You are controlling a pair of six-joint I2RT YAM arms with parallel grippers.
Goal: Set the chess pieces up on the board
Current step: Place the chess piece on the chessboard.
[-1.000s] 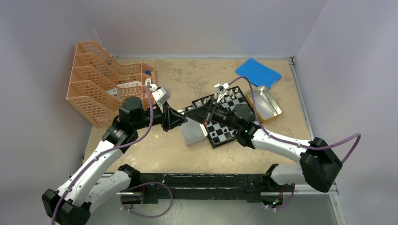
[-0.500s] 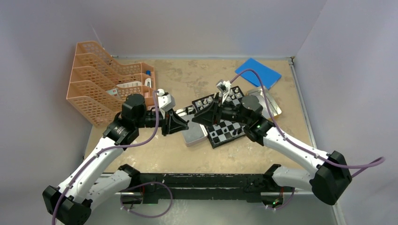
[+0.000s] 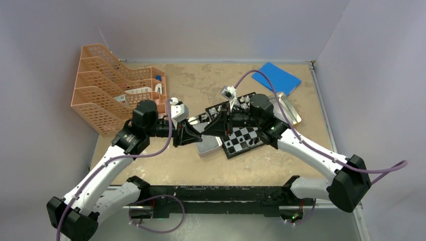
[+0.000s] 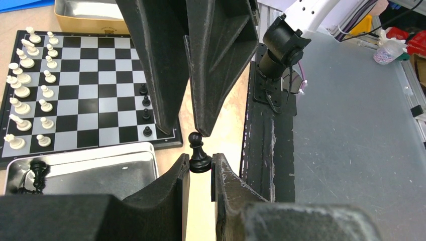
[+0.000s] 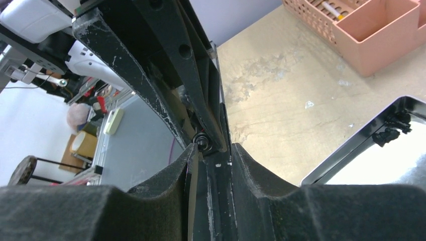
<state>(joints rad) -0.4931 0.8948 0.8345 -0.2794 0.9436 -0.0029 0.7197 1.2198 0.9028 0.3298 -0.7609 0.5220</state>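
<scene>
**Black pawn, mid hand-off**

Counter (image 3: 166, 165): board (image 4: 90, 75) with white pieces (image 4: 22, 90) ranked and 4 black pawns (image 4: 145, 103) placed. Tin (image 4: 100, 170): spare black pieces. Left end effector (image 4: 200, 159): clamped on a pawn's (image 4: 199, 153) base, off the board, head exposed, probably for transfer. Right end effector (image 5: 212, 146): narrowly parted at that head, not gripping.

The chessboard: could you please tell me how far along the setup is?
Done: the white pieces stand in two rows on the board, and four black pawns stand opposite. In hand: the left gripper holds another black pawn by its base beside the board, with the right gripper open at its head. Left: the other black pieces, some lying in the tin.
</scene>
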